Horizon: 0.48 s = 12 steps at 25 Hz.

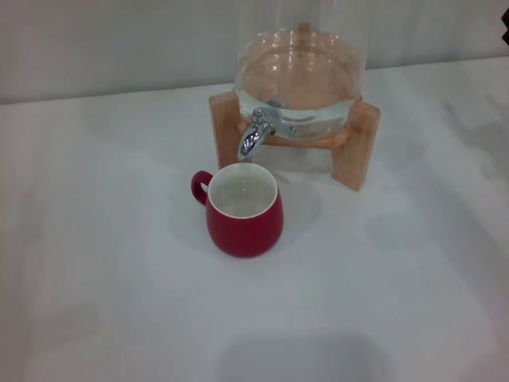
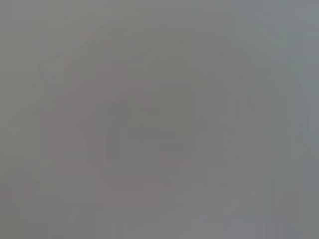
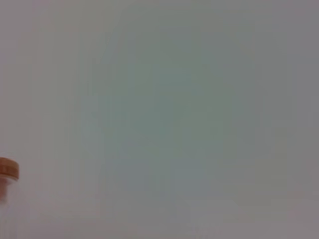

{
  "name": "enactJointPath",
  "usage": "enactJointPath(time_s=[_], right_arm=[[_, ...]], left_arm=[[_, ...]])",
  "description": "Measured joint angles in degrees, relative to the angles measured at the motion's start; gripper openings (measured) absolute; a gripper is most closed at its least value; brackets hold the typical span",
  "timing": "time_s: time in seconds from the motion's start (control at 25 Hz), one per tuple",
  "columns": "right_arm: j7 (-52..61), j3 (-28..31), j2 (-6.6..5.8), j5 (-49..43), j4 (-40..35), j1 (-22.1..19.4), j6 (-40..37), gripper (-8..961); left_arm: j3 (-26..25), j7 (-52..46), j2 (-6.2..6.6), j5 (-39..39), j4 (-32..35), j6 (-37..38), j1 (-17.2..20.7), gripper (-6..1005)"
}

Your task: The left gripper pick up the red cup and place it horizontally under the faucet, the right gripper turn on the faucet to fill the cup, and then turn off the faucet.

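The red cup [image 1: 243,212] stands upright on the white table, its white inside showing and its small handle [image 1: 200,185] pointing left. Its rim sits just below and in front of the chrome faucet [image 1: 254,135], whose spout points down at the cup's far edge. The faucet is fixed to a clear glass dispenser [image 1: 301,72] on a wooden stand [image 1: 359,147]. Neither gripper appears in the head view. The left wrist view shows only a blank grey surface.
White table surface [image 1: 103,278] spreads out on all sides of the cup. A pale wall runs behind the dispenser. A small wooden-topped piece [image 3: 8,170] shows at the edge of the right wrist view. A dark bit [image 1: 504,33] shows at the head view's far right edge.
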Motion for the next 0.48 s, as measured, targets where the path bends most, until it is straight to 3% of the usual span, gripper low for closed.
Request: enactJointPath(time_s=[0.48], right_arm=[[-0.91, 1.92, 0.94, 0.23, -0.33, -1.11, -0.26, 867]], left_arm=[[-0.28, 0.00, 0.09, -2.10, -0.27, 4.52, 2.23, 874]])
